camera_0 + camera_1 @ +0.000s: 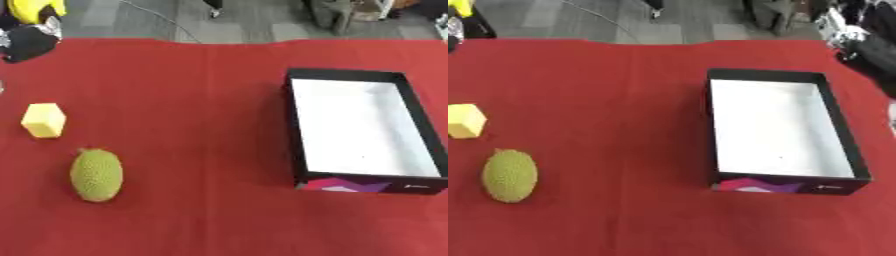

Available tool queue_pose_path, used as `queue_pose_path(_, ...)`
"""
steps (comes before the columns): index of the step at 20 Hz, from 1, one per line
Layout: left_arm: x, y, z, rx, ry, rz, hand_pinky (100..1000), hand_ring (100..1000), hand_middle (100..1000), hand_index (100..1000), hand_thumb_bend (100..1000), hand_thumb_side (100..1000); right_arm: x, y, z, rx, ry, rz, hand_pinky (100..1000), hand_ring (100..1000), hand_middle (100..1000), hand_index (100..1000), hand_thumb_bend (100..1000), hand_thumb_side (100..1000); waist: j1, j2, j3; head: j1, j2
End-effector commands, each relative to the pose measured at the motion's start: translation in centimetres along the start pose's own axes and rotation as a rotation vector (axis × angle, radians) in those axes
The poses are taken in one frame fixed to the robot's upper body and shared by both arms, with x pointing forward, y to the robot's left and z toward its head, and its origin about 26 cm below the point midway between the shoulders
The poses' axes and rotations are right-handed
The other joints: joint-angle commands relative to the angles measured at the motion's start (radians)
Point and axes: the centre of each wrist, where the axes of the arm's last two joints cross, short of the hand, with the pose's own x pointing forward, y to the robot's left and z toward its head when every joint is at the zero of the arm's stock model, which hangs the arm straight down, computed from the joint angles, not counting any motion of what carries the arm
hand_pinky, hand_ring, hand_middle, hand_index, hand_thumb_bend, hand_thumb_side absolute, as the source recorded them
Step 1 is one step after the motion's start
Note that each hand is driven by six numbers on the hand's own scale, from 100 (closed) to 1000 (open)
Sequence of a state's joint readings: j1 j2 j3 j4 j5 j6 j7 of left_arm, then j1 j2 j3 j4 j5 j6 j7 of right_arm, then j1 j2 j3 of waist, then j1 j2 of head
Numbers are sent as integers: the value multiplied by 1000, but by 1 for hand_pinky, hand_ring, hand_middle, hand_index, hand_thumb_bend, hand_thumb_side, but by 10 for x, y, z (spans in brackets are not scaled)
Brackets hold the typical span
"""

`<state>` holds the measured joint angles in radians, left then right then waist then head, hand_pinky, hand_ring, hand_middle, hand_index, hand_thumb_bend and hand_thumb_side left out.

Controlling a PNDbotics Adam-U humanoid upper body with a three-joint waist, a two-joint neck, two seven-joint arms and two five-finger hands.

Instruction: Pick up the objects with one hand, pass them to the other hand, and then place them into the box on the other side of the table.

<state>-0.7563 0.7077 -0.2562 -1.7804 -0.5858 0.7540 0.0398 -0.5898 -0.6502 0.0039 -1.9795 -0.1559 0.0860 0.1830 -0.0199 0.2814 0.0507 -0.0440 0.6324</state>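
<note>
Left eye view shows a red counter [192, 150] carrying three things. A yellow block [44, 120] lies at the left, with a green fruit [96, 175] just nearer than it, the two close but apart. A black box [363, 130] with a white floor stands well apart at the right and appears empty. Each hand is only partly seen, so the state of the fingers cannot be told.

The block is judged light and stiff, with flat faces; it should be taken across two opposite sides. The fruit is round with a bumpy skin, judged rigid and not slippery; it should be taken across its middle, since it may roll if nudged sideways. No step of the task appears begun.
</note>
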Motion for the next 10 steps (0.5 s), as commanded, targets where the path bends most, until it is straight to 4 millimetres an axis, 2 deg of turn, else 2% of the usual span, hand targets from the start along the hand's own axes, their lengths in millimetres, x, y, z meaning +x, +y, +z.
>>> queue_pose_path(1, 11, 5, 12, 40, -84, 54, 531, 421, 322, 438, 100, 358, 20, -3, -14, 158, -47, 63, 1000, 1000, 931, 1000, 100, 471, 0, -26, -2, -10, 14)
queue_pose_path(5, 14, -10, 28, 4, -161, 69, 529, 417, 324, 436, 100, 358, 33, 15, -34, 318, -110, 62, 1000, 1000, 936, 1000, 100, 455, -4, -30, -3, -18, 19)
queue_pose_path(10, 19, -26, 50, 8, -294, 51, 511, 417, 324, 431, 100, 328, 44, 45, -52, 487, -179, 59, 1000, 1000, 936, 1000, 100, 445, -8, -34, -4, -49, 15)
